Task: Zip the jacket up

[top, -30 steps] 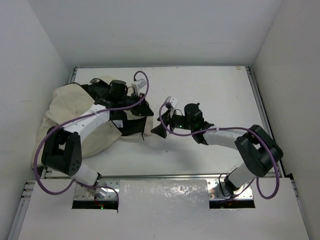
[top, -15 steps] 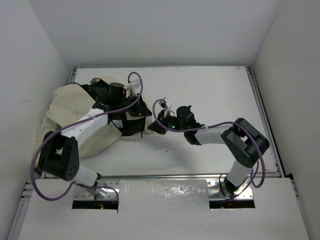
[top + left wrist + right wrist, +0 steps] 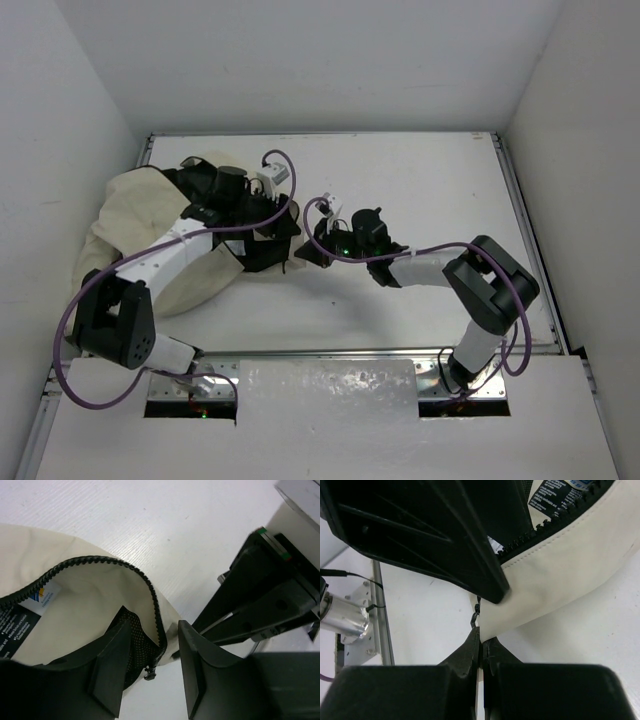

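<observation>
The jacket (image 3: 125,235) lies bunched at the left of the table (image 3: 420,180), its middle hidden under the left arm (image 3: 160,258). At centre, the left gripper (image 3: 155,645) stands part-open astride the zipper (image 3: 100,559) end. The right gripper (image 3: 480,642), pressed closed, meets that hem corner.

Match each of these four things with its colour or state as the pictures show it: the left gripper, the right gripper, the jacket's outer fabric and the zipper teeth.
Things:
1. left gripper
2. right gripper
3. jacket's outer fabric
4. zipper teeth

Colour or state:
A. cream
B. jaws pressed shut
C. black
D. jaws apart

Pairs: 1-D; 2-B; 3-A; 4-C
</observation>
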You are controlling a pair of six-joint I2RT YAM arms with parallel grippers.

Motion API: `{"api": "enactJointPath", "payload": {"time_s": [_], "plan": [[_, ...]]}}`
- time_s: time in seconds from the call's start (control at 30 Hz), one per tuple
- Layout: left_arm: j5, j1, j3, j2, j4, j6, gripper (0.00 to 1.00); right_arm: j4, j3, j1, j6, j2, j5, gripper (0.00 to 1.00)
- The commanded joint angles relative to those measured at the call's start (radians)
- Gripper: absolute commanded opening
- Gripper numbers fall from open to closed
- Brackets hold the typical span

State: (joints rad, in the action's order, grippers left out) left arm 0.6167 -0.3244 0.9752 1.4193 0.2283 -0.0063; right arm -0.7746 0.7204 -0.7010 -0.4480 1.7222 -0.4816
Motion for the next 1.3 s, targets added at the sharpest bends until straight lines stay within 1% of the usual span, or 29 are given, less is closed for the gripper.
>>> {"api": "enactJointPath", "payload": {"time_s": [0.0, 0.03, 0.1, 0.13, 0.23, 0.33, 0.47, 0.57, 0.6, 0.63, 0.67, 0.7, 0.77, 0.8, 0.87, 0.9, 0.93, 1.03, 1.13, 1.23, 1.27], "plan": [[0.047, 0.004, 0.017, -0.049, 0.023, 0.144, 0.40, 0.026, 0.051, 0.006, 0.057, -0.056, -0.035, 0.00], [0.058, 0.004, 0.007, -0.054, 0.020, 0.146, 0.36, 0.034, 0.059, 0.005, 0.064, -0.059, -0.038, 0.00], [0.099, 0.004, -0.001, -0.059, 0.017, 0.138, 0.33, 0.057, 0.066, 0.003, 0.074, -0.059, -0.041, 0.00], [0.116, 0.004, -0.007, -0.063, 0.016, 0.134, 0.29, 0.061, 0.068, 0.005, 0.077, -0.061, -0.046, 0.00], [0.140, 0.001, -0.026, -0.068, -0.003, 0.112, 0.27, 0.055, 0.068, 0.005, 0.072, -0.061, -0.060, 0.00], [0.089, -0.013, -0.061, -0.062, -0.030, 0.108, 0.27, 0.038, 0.065, 0.005, 0.066, -0.065, -0.068, 0.00], [0.086, -0.013, -0.063, -0.062, -0.011, 0.118, 0.25, 0.040, 0.060, 0.014, 0.071, -0.076, -0.074, 0.00], [0.086, -0.013, -0.044, -0.066, 0.014, 0.124, 0.16, 0.040, 0.059, 0.023, 0.072, -0.084, -0.075, 0.00], [0.086, -0.013, -0.040, -0.066, 0.017, 0.123, 0.06, 0.038, 0.060, 0.024, 0.072, -0.085, -0.077, 0.00], [0.083, -0.015, -0.036, -0.065, 0.020, 0.117, 0.00, 0.038, 0.065, 0.024, 0.074, -0.085, -0.075, 0.00], [0.075, -0.013, -0.035, -0.066, 0.019, 0.095, 0.00, 0.041, 0.065, 0.026, 0.078, -0.087, -0.075, 0.05], [0.057, -0.013, -0.032, -0.065, 0.017, 0.083, 0.00, 0.058, 0.068, 0.028, 0.089, -0.087, -0.065, 0.22], [0.035, -0.013, -0.014, -0.065, 0.020, 0.054, 0.00, 0.084, 0.070, 0.028, 0.115, -0.095, -0.046, 0.35], [0.011, -0.013, 0.000, -0.065, 0.020, 0.040, 0.00, 0.112, 0.068, 0.028, 0.136, -0.099, -0.023, 0.48], [-0.001, -0.013, 0.013, -0.063, 0.011, 0.000, 0.00, 0.129, 0.060, 0.028, 0.150, -0.113, 0.001, 0.56], [0.005, -0.013, 0.017, -0.063, 0.005, -0.032, 0.00, 0.133, 0.057, 0.028, 0.146, -0.118, 0.011, 0.58], [0.032, -0.013, 0.019, -0.059, -0.013, -0.044, 0.00, 0.132, 0.054, 0.028, 0.146, -0.119, 0.023, 0.64], [0.109, -0.016, 0.007, -0.057, -0.062, -0.110, 0.00, 0.103, 0.051, 0.023, 0.114, -0.110, 0.006, 0.68], [0.097, -0.025, -0.004, -0.054, -0.079, -0.124, 0.00, 0.061, 0.050, 0.018, 0.085, -0.092, 0.003, 0.68], [0.068, -0.025, -0.007, -0.053, -0.087, -0.124, 0.00, 0.052, 0.069, 0.005, 0.069, -0.064, -0.005, 0.67], [0.069, -0.027, -0.007, -0.051, -0.090, -0.126, 0.00, 0.054, 0.076, 0.001, 0.066, -0.059, -0.003, 0.63]]}}
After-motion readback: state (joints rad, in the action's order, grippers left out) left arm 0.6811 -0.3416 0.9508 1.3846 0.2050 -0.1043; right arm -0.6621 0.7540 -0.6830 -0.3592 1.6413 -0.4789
